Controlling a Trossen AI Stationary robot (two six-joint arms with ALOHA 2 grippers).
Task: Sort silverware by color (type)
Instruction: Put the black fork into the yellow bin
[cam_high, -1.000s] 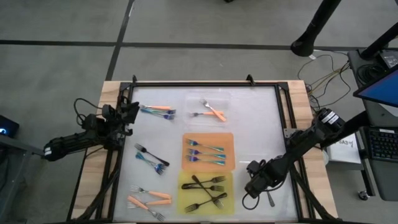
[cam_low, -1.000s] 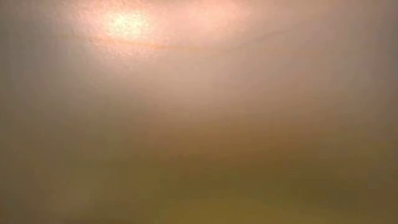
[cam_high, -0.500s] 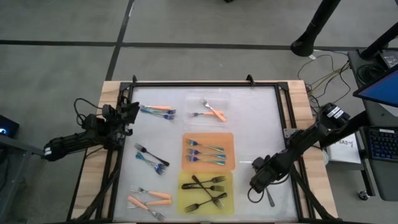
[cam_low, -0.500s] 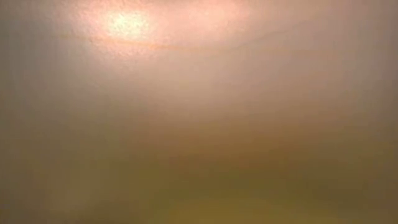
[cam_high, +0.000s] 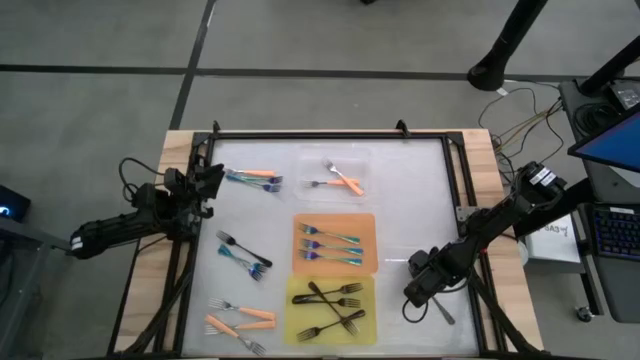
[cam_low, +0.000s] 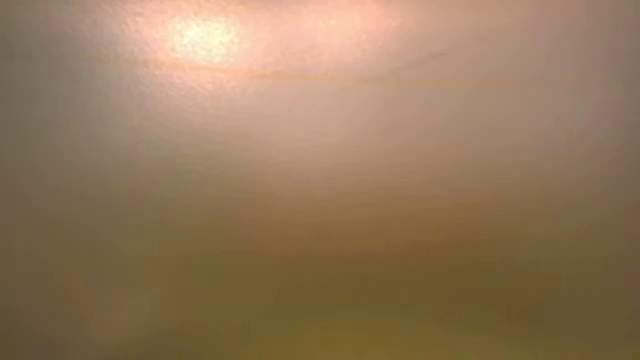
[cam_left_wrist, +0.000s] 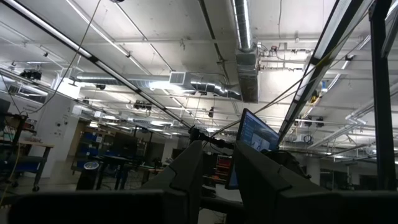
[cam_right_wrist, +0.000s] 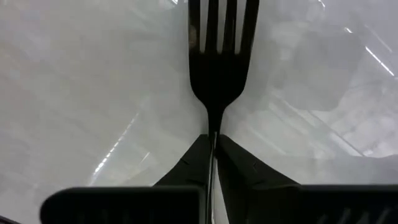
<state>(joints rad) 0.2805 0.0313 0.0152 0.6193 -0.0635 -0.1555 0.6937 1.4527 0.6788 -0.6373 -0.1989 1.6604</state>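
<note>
Four slim tines fan from the glossy black fork (cam_right_wrist: 219, 68) pinched in the right pincer (cam_right_wrist: 213, 163).

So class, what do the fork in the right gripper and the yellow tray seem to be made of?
Black fork: looks like polished metal, dark with bright reflections along the neck and handle, held by the shut right gripper. Yellow tray: probably thin plastic or silicone; flat, evenly coloured, matte.

A glossy, smooth white table (cam_high: 400, 200) top sits on a pale wood base with a matt black metal frame. The black fork (cam_right_wrist: 216, 59) looks like smooth, shiny metal. Orange-handled forks (cam_high: 345, 180) have bright metal tines. The yellow tray (cam_high: 300, 310) looks like matt plastic.
</note>
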